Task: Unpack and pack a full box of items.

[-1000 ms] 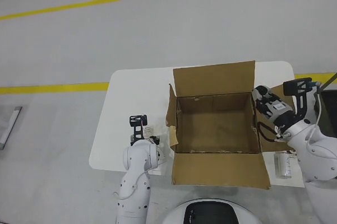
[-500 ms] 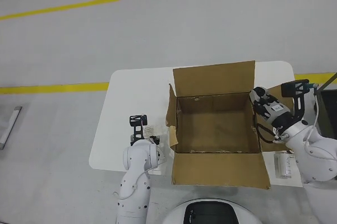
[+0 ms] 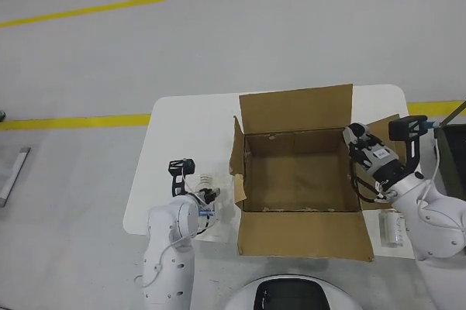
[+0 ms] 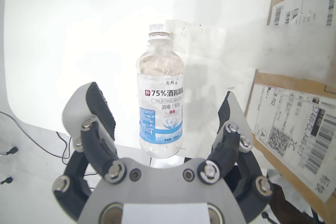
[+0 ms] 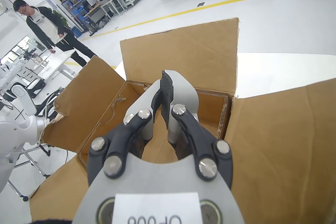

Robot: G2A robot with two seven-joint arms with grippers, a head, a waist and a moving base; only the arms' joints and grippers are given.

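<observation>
At the left, our left gripper (image 4: pixel 161 92) hangs over the white bench (image 4: pixel 78 12) with its black-padded fingers (image 4: pixel 101 104) spread wide. They stand one on each side of a small clear plastic bottle with a white screw cap and a blue-and-white label (image 4: pixel 160 104) and do not touch it. The bottle seems to lie on its side near the bench's front edge, cap pointing away from us, just beside the box's labelled outer flap.

We judge the bottle light, though we cannot tell how full it is. Its thin wall will likely dent under a hard squeeze, and the round, smooth body may roll or slip. We would close gently across the labelled middle, below the shoulder, where the sides run straight. We would not take it at the narrow neck.

In the middle stands the large brown cardboard box (image 3: pixel 295 110), its four flaps folded outward and its brown floor in plain sight.

Further right, our right gripper (image 5: pixel 164 92) sits at the box's right wall, pointing over the opening. Its fingers (image 5: pixel 183 88) are pressed together and hold nothing.

At the far right a second small pale container (image 3: pixel 391 227) lies on the bench, near the box's right flap. It is too small for us to tell more.
</observation>
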